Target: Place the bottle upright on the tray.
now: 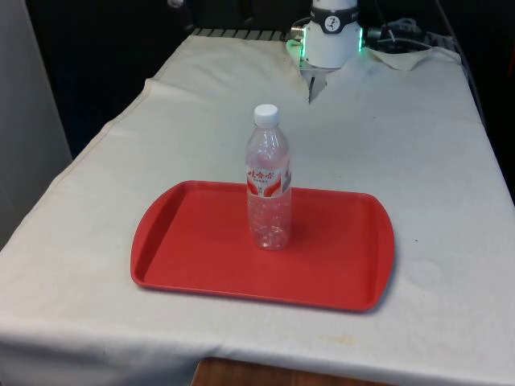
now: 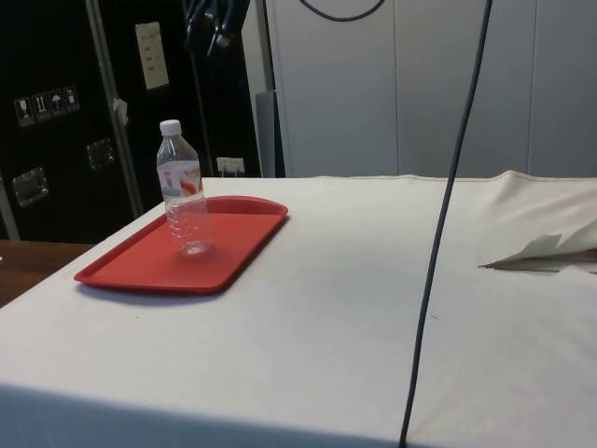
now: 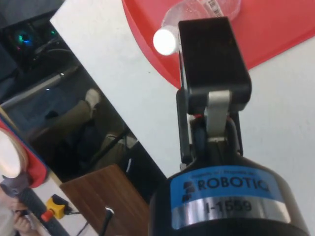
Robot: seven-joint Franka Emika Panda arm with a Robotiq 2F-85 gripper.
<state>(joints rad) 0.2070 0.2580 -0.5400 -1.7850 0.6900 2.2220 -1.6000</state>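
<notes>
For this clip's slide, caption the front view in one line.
Clear bottle with white cap stands upright on red tray.

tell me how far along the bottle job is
It looks done. The bottle stands upright near the middle of the red tray, white cap on top, nothing touching it; the side view shows it upright too. Nothing is in hand: the gripper sits high above the tray with no object held. What's left appears to be just moving the arm away.
</notes>
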